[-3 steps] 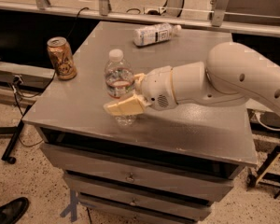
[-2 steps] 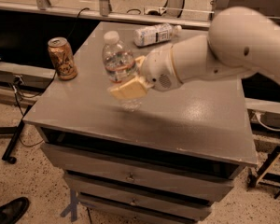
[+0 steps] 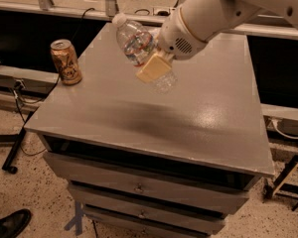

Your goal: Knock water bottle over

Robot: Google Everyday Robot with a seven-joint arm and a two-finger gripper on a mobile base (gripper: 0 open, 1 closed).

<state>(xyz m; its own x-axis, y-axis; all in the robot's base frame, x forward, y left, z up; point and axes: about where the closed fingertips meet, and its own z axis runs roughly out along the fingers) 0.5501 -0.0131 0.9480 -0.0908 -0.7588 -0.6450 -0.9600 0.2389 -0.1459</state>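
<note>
The water bottle (image 3: 134,41), clear ribbed plastic with a white cap, is tilted with its cap toward the upper left and its base toward the lower right. It appears to be held off the grey table (image 3: 188,128). My gripper (image 3: 149,58) is shut on the bottle's middle. One cream finger (image 3: 152,68) lies across the bottle's front and the other is hidden behind it. The white arm reaches in from the upper right.
A gold drink can (image 3: 65,61) stands upright near the table's left edge. The table has drawers below its front edge (image 3: 139,188). A cable and a stand leg lie on the floor to the left, and a shoe (image 3: 10,225) is at the bottom left.
The gripper has carried the bottle up and toward the back of the table. The bottle has gone from upright to strongly tilted. The can has not moved.
</note>
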